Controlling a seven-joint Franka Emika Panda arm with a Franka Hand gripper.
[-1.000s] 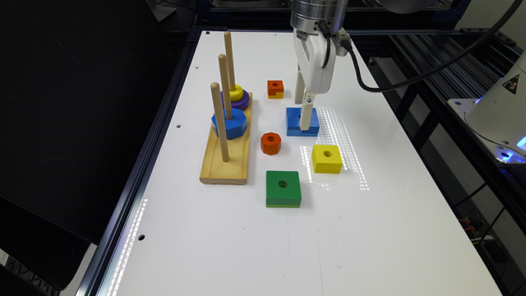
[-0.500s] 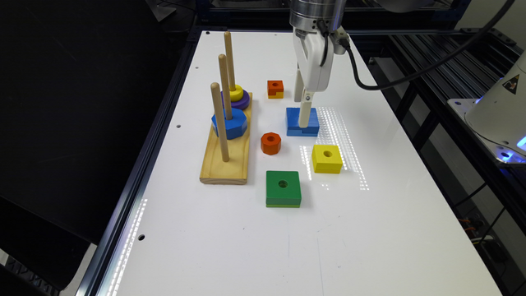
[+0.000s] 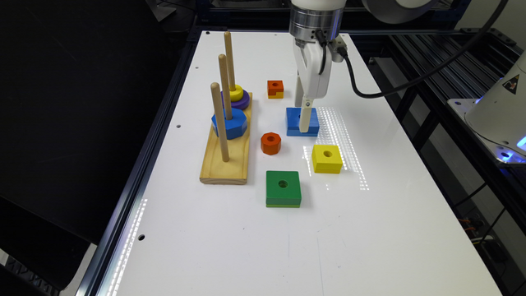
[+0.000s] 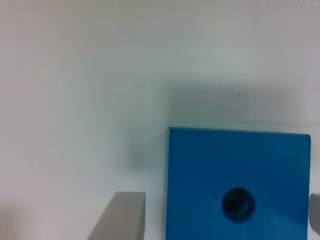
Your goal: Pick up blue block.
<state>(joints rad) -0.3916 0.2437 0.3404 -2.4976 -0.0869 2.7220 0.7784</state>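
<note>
Bright overhead light; dotted glare on the white table; wrist view soft, blurred

The gripper has been lowered slightly against the blue block in the upper centre of the exterior view. The block has not been shifted.

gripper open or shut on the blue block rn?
Open. In the wrist view the gripper has one finger standing clear of the blue block, a white gap between; the other sits at its far edge.

Robotics lab: white worktop on a black metal frame, cabled robot arm at twelve o'clock, second machine base at three o'clock.
</note>
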